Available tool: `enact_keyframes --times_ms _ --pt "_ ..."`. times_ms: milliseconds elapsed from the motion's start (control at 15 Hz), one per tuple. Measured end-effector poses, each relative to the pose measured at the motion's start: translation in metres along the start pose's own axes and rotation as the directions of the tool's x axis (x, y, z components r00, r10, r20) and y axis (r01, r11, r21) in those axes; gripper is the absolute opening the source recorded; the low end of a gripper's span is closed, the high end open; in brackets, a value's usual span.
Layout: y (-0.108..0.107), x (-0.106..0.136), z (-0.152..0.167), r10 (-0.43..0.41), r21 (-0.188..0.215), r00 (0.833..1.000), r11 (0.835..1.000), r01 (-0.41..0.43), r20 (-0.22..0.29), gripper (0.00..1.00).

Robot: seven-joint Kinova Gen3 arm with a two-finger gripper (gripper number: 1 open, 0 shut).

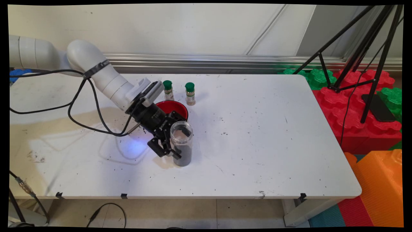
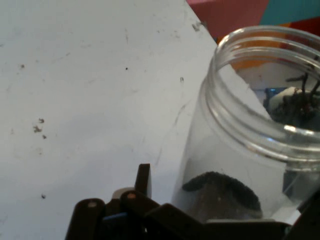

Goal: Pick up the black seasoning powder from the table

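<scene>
While clamped on a clear, lidless jar (image 1: pixel 182 143) part-filled with dark grains, black claw (image 1: pixel 175 146) angled down from the left, jar upright on the white counter (image 1: pixel 257 135). Just behind, a red bowl (image 1: pixel 171 108). Farther back, two small green-capped spice bottles (image 1: pixel 168 90) side by side. Dark crumbs scattered about.

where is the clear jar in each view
Main view: the clear jar stands upright on the white table, just left of centre, in front of the red bowl, with the gripper around it.
Hand view: it fills the right half, open mouth at upper right.
Shared landmark: the dark grains in its bottom.
</scene>
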Motion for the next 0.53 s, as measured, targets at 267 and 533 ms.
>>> enact_keyframes --times_ms 267,533 --pt "0.0023 -0.0021 0.0019 -0.039 0.017 0.999 0.999 0.039 -0.023 1.0" --pt "0.0047 -0.0043 0.0038 -0.073 0.028 0.996 0.997 0.074 -0.045 1.0"
